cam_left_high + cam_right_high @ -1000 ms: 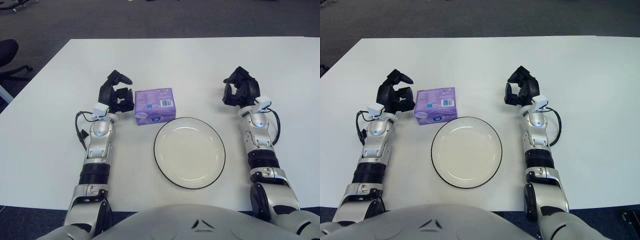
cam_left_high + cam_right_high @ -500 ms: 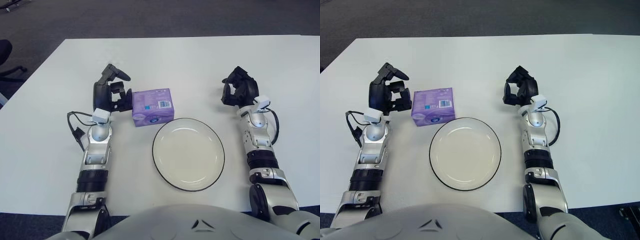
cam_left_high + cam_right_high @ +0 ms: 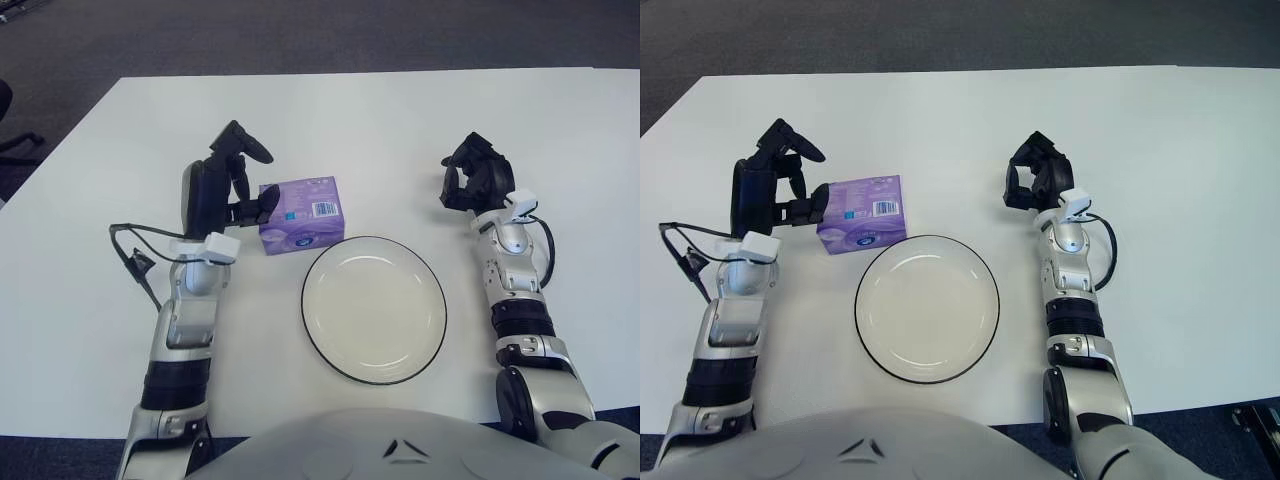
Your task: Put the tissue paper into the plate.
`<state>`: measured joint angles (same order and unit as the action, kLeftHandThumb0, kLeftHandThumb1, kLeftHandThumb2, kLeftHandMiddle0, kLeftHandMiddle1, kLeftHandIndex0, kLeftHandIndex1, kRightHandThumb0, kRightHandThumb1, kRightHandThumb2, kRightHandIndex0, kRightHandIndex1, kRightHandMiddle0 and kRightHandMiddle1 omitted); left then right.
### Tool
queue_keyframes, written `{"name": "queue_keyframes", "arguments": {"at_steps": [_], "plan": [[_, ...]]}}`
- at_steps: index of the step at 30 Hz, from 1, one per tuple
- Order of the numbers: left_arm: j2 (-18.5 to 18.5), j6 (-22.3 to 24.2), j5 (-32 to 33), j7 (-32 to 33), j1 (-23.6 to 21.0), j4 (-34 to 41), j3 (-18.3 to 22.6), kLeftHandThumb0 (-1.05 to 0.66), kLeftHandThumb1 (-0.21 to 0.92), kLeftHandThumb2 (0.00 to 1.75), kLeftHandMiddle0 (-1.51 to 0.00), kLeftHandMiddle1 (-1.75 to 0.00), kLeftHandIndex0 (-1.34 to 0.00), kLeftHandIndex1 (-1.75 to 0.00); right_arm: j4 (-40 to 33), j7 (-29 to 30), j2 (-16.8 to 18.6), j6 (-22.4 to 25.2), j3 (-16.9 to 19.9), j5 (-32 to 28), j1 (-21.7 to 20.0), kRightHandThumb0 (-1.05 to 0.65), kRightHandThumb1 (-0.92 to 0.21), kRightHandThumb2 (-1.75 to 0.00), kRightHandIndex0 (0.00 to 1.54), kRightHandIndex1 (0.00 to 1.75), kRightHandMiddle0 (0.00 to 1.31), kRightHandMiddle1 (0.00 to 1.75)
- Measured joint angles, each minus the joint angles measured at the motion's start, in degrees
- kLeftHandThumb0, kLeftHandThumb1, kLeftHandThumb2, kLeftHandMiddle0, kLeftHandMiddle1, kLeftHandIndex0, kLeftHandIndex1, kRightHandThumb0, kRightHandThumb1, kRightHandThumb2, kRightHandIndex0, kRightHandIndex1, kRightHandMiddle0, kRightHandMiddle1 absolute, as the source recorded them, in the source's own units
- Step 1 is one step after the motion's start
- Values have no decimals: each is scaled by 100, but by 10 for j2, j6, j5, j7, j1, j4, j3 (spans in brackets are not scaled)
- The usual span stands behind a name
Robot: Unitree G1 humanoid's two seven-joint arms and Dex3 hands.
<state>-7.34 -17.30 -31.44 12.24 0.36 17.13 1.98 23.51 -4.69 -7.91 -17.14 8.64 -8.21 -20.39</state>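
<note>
Left hand [image 3: 232, 185] hovers at the tissue pack's [image 3: 302, 214] left side, fingers spread, one finger reaching its edge. One purple pack with a barcode label lies just behind one black-rimmed white plate [image 3: 374, 308]. Right hand [image 3: 474, 183] shows beyond the plate's right, fingers curled, empty.

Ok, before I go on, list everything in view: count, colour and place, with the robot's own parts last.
Tissue pack: one, purple, on the table behind the plate's left edge.
Plate: one, cream with a dark rim, centre front, nothing in it.
Table: one, white, under everything.
Left hand: one, black, at the pack's left side, fingers spread, one against the pack.
Right hand: one, black, right of the plate, fingers curled, holding nothing.
</note>
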Motion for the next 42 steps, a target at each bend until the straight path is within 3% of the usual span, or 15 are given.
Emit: {"name": "queue_keyframes", "arguments": {"at_steps": [3,4,6,7,10,14,15,18,27,35,42], "plan": [[0,23,-25,-4,22,18,-8,-40,62,92,-58,-165,-38,-175,0,0,-1,2,1,0,1,-50,-26,-139,131,175,66,175],[-1,31,-33,-6,26,24,-10,-39,68,85,-49,-162,-34,-175,0,0,-1,3,1,0,1,-50,-26,-139,131,175,66,175],[-1,42,-44,-9,35,36,-14,-38,76,74,-40,-154,-29,-175,0,-1,-2,3,1,0,2,-50,-26,-139,131,175,66,175],[0,47,-51,-11,42,42,-17,-52,80,71,-34,-149,-21,-166,0,-1,-2,3,1,0,2,-50,-26,-139,131,175,66,175],[0,58,-67,-16,59,50,-28,-72,87,67,-27,-133,-7,-150,0,-1,-4,4,1,0,4,-50,-26,-139,131,175,66,175],[-9,63,-88,-26,69,54,-38,-86,91,65,-18,-111,-2,-130,0,-1,-5,5,1,0,6,-50,-26,-139,131,175,66,175],[-14,63,-93,-29,69,55,-42,-92,91,67,-14,-97,-1,-119,0,-1,-5,5,1,0,6,-51,-26,-139,131,175,66,175],[-30,63,-106,-43,70,57,-49,-96,92,68,-10,-86,0,-109,0,-1,-5,6,1,0,6,-51,-26,-139,131,175,66,175],[-71,79,-162,-115,76,90,-79,-105,92,72,0,-43,0,-57,0,-1,-5,9,1,0,8,-51,-25,-139,131,175,67,175],[-77,114,-236,-160,73,108,-107,-105,92,76,0,-10,0,-21,0,-1,-5,10,1,1,9,-51,-25,-140,131,175,67,175],[-76,137,-291,-173,64,114,-128,-105,92,86,0,-1,0,-9,-2,0,-5,16,1,1,9,-51,-25,-140,131,175,67,175]]}}
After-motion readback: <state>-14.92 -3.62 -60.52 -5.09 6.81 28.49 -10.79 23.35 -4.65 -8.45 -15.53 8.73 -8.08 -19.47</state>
